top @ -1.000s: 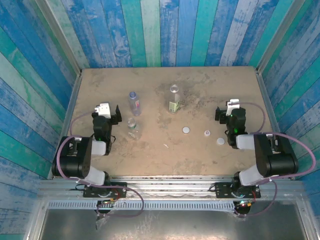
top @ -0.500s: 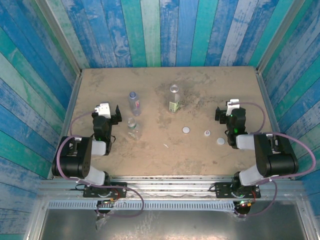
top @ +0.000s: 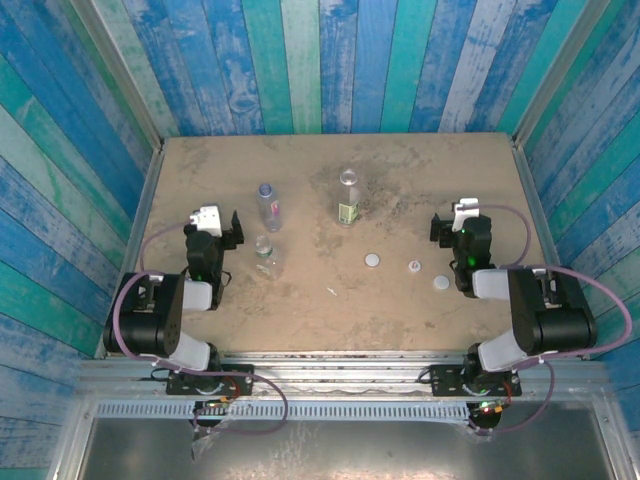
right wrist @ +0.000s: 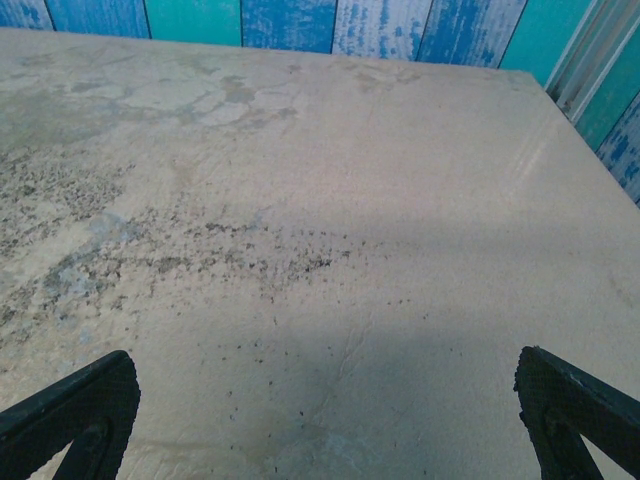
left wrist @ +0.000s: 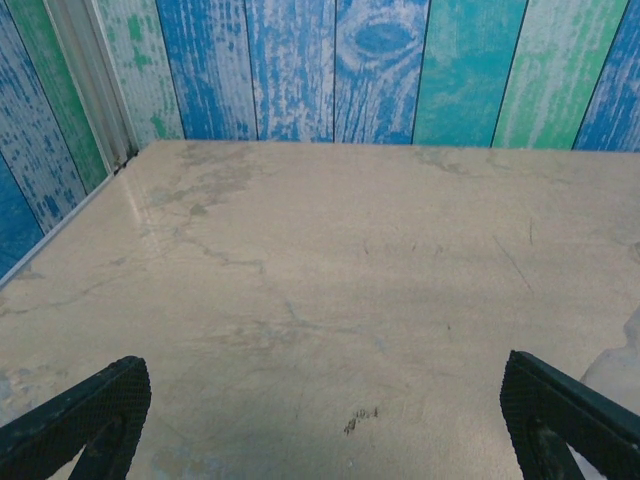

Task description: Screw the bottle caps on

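- Left gripper [left wrist: 320, 428] hung low over the table [top: 420, 165] with its jaws spread wide and nothing between them. I read it as idle, just left of the plain bottle [top: 265, 255].
- First worry: the plain bottle and the purple-label bottle [top: 268, 205] stood upright and near one another. A finger reaching for one could clip the other and tip it, since both looked light.
- Second worry: all three caps lay flat on the right side, well apart from the bottles. These were the nearer white cap [top: 441, 283], the pinkish cap [top: 414, 266] and the other white cap [top: 373, 259]. Caps that low offer little edge to pinch, so I judged the fingertips might skid on the table and flick one away.
- Third worry: the pinkish cap looked smaller than the white ones, and I could not tell from overhead which neck it fitted. A wrong pairing would jam or cross-thread.
- Fourth worry: twisting a cap while the other arm left the bottle unheld would likely just spin the bottle.
- Right gripper [right wrist: 325, 425] was spread just as wide, empty and touching nothing. The nearer white cap lay close beside its wrist.
- Green-label bottle [top: 347, 197] stood upright mid-table, between the arms and toward the far side — uncapped, as far as I could see.
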`<state>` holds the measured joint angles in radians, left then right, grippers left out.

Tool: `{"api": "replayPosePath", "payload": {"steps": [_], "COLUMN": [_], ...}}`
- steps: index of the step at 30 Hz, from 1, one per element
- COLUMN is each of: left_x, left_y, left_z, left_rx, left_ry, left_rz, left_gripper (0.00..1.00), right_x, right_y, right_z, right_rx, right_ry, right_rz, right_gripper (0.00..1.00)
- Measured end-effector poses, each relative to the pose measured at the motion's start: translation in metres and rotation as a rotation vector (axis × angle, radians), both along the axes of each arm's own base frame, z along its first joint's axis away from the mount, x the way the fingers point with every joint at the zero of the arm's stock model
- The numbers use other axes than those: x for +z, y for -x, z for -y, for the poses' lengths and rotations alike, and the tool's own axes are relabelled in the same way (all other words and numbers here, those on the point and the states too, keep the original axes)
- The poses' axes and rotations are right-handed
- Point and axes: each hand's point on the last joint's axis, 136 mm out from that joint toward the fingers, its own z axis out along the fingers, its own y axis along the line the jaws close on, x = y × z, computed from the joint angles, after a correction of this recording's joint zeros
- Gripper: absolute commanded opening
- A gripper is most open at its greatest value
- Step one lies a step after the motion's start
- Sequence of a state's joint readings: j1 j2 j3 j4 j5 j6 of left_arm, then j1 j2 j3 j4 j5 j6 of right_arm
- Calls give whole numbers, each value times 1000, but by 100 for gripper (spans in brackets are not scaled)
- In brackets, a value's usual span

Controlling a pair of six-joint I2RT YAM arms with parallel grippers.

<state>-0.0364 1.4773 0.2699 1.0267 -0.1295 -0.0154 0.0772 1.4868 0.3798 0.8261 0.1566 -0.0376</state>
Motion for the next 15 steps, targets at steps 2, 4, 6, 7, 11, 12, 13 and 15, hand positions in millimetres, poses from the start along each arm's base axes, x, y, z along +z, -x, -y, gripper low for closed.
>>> {"api": "replayPosePath", "payload": {"steps": [2, 4, 6, 7, 11, 12, 13, 15], "left_x": [-1, 5, 19, 31, 75, 87, 97, 119], "left_y": [2, 5, 8, 11, 27, 32, 37, 51], "left_z": [-1, -4, -5, -6, 12, 20, 27, 40], "left_rx": [7, 21, 33, 43, 32, 15, -1, -37], "left_ry": [-2, -4, -5, -9, -13, -6, 3, 29], "left_rz": [-16, -17, 14, 41, 141, 173, 198, 259], "left_gripper": [94, 94, 94, 94, 94, 94, 94, 94], "right_x": [8, 23, 43, 54, 88, 97, 103, 113], "right_y": [3, 6, 8, 10, 18, 19, 20, 22], "right_z": [0, 0, -2, -4, -17, -23, -28, -44], "right_rx": [3, 6, 15, 26, 103, 128, 153, 214], "right_ry": [-1, -2, -6, -9, -36, -47, -55, -73], "right_rz": [6, 30, 72, 92, 132, 139, 143, 144], "right_gripper": [100, 100, 100, 100, 100, 100, 100, 100]}}
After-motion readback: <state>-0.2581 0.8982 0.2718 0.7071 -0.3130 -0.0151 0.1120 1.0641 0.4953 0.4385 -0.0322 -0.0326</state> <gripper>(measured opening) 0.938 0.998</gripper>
